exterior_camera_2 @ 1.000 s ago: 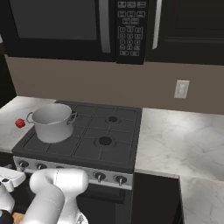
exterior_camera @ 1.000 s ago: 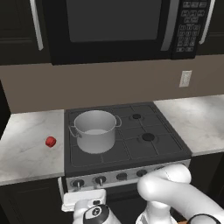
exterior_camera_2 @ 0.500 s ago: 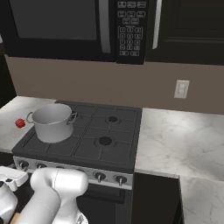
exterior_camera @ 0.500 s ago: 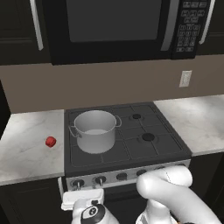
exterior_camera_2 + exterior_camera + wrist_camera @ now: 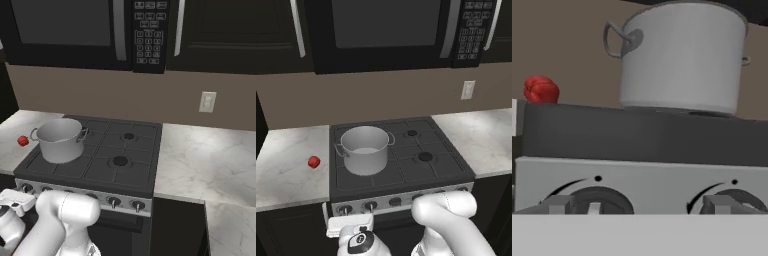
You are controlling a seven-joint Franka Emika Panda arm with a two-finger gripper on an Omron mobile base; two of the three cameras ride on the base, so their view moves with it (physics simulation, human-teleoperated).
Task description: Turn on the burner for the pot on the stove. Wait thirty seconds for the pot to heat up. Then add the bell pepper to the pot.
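Gripper (image 5: pixel 639 207) fingers are spread wide and nothing is held between them; in the hand view the two tips rise just before the stove's (image 5: pixel 401 170) silver front strip, one in front of the leftmost knob (image 5: pixel 597 200) and the other in front of the next knob (image 5: pixel 732 200). Seen from the left base view, the hand hangs low, in front of and below the stove's left end. The first step is judged to be in hand: the burner has not yet been turned on, and no flame is seen.

On the stove's front-left burner the pot (image 5: pixel 365 149) is standing upright, uncovered. Beyond the stove's left edge, on the marble counter (image 5: pixel 286 170), the bell pepper (image 5: pixel 314 161) is lying, well apart from the pot.

For the next move, the knob belonging to the pot's burner must be chosen, probably one of the two at the left. The fingers would then be centred on it, pushed forward, pressed together around it and rotated.
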